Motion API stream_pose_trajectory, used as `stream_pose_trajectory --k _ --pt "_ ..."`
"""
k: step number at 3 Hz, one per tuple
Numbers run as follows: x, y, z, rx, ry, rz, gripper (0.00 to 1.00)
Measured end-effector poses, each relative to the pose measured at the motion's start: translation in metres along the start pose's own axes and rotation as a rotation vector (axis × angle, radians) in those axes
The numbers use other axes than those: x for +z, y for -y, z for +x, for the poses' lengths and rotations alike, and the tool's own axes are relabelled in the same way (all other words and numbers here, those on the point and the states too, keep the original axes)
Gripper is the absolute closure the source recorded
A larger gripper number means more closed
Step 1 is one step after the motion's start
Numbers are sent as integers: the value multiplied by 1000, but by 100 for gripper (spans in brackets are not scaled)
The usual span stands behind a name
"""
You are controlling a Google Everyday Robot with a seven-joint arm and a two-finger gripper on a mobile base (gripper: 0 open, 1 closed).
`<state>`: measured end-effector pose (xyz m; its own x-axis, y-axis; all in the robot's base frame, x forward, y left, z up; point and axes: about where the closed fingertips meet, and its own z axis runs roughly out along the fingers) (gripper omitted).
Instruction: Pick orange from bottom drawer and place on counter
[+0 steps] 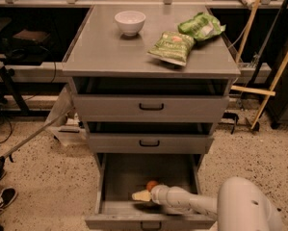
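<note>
Orange (152, 185) sits in the open bottom drawer (126, 170), toward the front and a little right of middle. It appears to rest on the drawer floor, not lifted. Gripper (141, 195) is down inside the drawer just in front of the orange. Whether it touches the fruit cannot be told, and neither can whether it is spread or pressed together. Arm (191, 203) reaches in from the lower right, over the drawer's front edge.

Above, the middle drawer (149, 142) and top drawer (151, 107) each stand out a little. The counter (105, 52) carries a white bowl (130, 22) at the back left, a green bag (174, 46) right of middle and a second bag (201, 27) behind it.

By this showing, the drawer is open and the reach is made. The grasp is unconfirmed. The lift out past the upper drawers and the placing on the counter, likely at its front left, are left to do.
</note>
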<state>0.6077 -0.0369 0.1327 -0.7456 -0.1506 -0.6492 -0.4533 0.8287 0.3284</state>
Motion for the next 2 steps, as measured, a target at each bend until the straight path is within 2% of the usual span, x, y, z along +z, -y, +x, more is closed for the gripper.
stream_pose_trajectory --k 1,2 --pt "15 -4 -17 -36 35 35 0" --pt "14 -3 -17 -34 36 35 0"
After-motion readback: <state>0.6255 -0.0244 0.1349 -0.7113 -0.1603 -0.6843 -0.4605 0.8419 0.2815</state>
